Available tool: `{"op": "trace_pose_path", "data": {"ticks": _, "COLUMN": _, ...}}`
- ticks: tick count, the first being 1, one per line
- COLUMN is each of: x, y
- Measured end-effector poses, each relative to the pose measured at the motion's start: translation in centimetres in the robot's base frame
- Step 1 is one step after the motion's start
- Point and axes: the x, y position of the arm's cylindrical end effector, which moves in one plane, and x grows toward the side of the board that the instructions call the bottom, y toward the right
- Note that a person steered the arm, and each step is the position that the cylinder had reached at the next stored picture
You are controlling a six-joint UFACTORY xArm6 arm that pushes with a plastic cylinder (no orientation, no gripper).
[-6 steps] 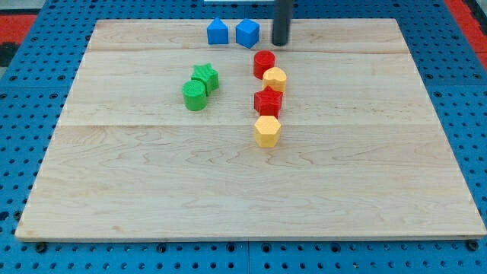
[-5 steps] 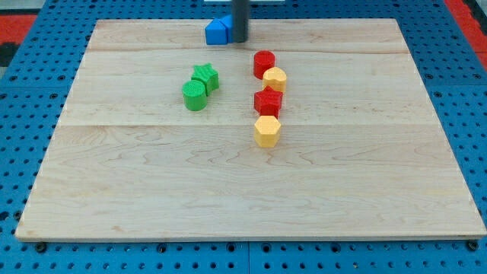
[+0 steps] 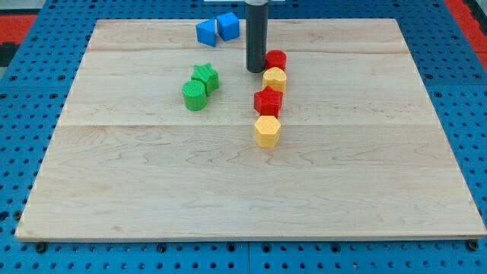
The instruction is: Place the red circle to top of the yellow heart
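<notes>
Touching red circle (image 3: pixel 275 59) at its left, my tip (image 3: pixel 255 70) stood; yellow heart (image 3: pixel 275 78) just below circle; no pincer visible.

Bright even light, soft shadows, sharp

Lab bench setup. Pale wooden board (image 3: pixel 152 190) lies on a blue perforated mounting plate (image 3: pixel 23 114) with regular holes; a red panel (image 3: pixel 19 19) shows at the view's top-left corner. Small coloured test blocks on the board.
</notes>
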Motion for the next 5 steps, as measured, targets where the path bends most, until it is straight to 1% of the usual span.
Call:
{"op": "trace_pose_path", "data": {"ticks": 1, "x": -0.1, "y": -1.5}}
{"op": "trace_pose_path", "data": {"ticks": 2, "x": -2.3, "y": -3.9}}
{"op": "trace_pose_path", "data": {"ticks": 3, "x": -8.1, "y": -1.8}}
{"op": "trace_pose_path", "data": {"ticks": 4, "x": -12.7, "y": -1.5}}
{"op": "trace_pose_path", "data": {"ticks": 5, "x": -12.9, "y": -3.3}}
